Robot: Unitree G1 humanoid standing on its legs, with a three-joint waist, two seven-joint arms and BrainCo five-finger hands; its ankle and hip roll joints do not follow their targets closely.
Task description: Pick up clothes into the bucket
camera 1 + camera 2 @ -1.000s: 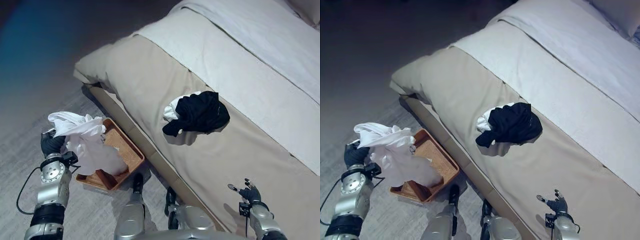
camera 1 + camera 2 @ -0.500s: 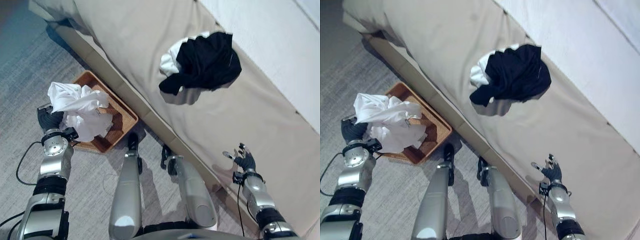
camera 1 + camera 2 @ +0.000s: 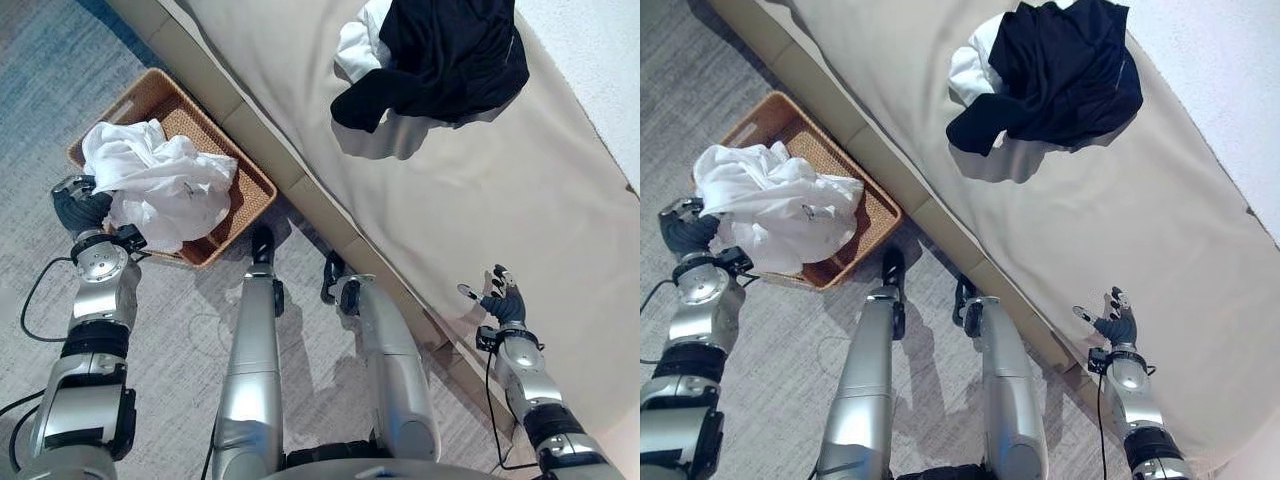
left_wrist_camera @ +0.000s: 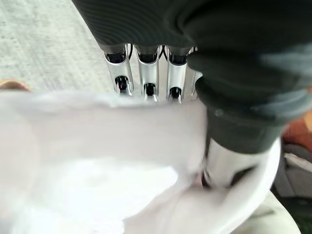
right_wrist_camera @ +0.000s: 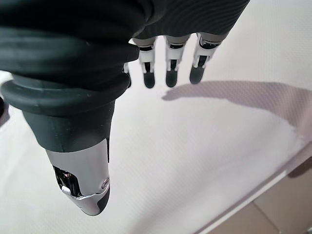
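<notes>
So the left hand (image 3: 80,207) has its fingers (image 4: 146,78) curled round the white garment (image 3: 160,185), and that bundle has dropped a lot in the last second: it was held up in the air beside the basket, and now it's sagging right down into the woven basket (image 3: 245,185), spilling away from the fingers across most of the inside. The camera has also tipped down a good bit, so the shift in the whole scene isn't things moving. To me this reads as the drop-off step nearly done; the cloth looks mostly in, but the hand hasn't let go yet, so releasing would be the next thing. Over on the other side, the right hand (image 3: 500,303) hangs just above the tan bedspread (image 3: 420,200) with its fingers (image 5: 168,68) straight and spread, holding nothing, same as before. Further out past those fingers, well apart from them, the black-and-white clothes pile (image 3: 440,55) sits on the bed untouched, so that one's left to fetch after this.
</notes>
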